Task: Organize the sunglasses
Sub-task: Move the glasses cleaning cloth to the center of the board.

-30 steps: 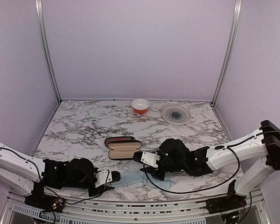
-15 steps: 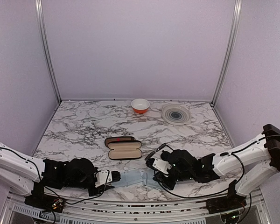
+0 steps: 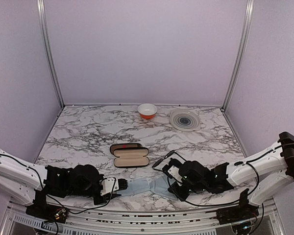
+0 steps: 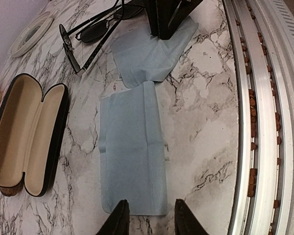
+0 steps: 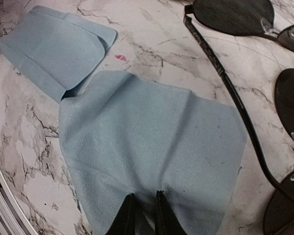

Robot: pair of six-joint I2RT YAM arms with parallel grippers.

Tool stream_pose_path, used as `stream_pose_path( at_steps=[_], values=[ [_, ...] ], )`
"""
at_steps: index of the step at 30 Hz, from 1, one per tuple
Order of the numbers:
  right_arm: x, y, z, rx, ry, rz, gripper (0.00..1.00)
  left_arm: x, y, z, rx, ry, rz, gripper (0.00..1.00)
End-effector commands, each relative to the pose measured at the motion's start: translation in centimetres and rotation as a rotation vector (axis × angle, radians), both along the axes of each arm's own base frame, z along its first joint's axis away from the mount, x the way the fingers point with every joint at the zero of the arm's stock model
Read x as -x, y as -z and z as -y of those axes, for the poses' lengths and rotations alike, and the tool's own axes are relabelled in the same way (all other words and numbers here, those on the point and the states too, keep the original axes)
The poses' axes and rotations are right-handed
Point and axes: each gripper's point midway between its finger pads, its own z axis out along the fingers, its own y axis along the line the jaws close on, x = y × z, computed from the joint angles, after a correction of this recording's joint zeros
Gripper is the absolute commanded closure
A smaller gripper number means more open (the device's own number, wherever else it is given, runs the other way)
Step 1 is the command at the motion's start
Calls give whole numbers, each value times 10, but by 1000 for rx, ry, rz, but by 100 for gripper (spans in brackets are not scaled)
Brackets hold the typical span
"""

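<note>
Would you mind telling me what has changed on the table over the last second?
The right gripper drew back from beside the open case toward the right and near edge, leaving the sunglasses exposed; it is now shut on the blue cloth. The left gripper, case, bowl and plate stayed put.

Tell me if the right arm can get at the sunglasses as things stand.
Probably, once freed: the right hand is pinched on the blue cloth, but the sunglasses lie uncovered right beside it.

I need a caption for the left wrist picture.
Left gripper open at the edge of the blue cloth; open case and sunglasses beyond.
</note>
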Motion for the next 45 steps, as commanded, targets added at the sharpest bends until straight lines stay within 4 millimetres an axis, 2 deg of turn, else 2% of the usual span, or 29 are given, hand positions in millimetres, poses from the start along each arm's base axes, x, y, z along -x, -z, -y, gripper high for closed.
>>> stream_pose_path(
  at_steps=[1, 5, 8, 12, 17, 22, 29, 32, 35, 40, 45],
  values=[
    [3, 10, 36, 79, 186, -77, 85, -1, -5, 3, -3, 10, 18, 68],
    [4, 3, 53, 75, 285, -95, 85, 0, -4, 2, -9, 15, 17, 68],
    [9, -10, 51, 56, 263, -72, 84, 2, -3, 1, -11, 27, 17, 68],
    [21, -41, 23, -6, 96, 7, 80, 11, -2, 1, -8, 80, 5, 68],
    [21, -83, -15, -88, -50, 102, 78, 21, 4, -2, -29, 143, 25, 71],
    [14, -100, -42, -106, -138, 195, 75, 18, 8, -2, -43, 118, 45, 72],
    [-1, -73, -64, -62, -103, 165, 78, 7, 12, 3, -75, 46, 36, 69],
    [-1, -58, -73, -70, -98, 114, 79, 10, 11, 9, -86, 15, -25, 68],
    [-4, -41, -74, -42, -87, 84, 80, 10, 18, 10, -115, -35, -57, 68],
    [-12, -13, -54, 20, -25, 35, 81, 8, 24, 10, -124, -93, -78, 68],
    [-16, 8, -25, 67, 42, -12, 82, 6, 14, 12, -128, -133, -107, 67]
  ],
)
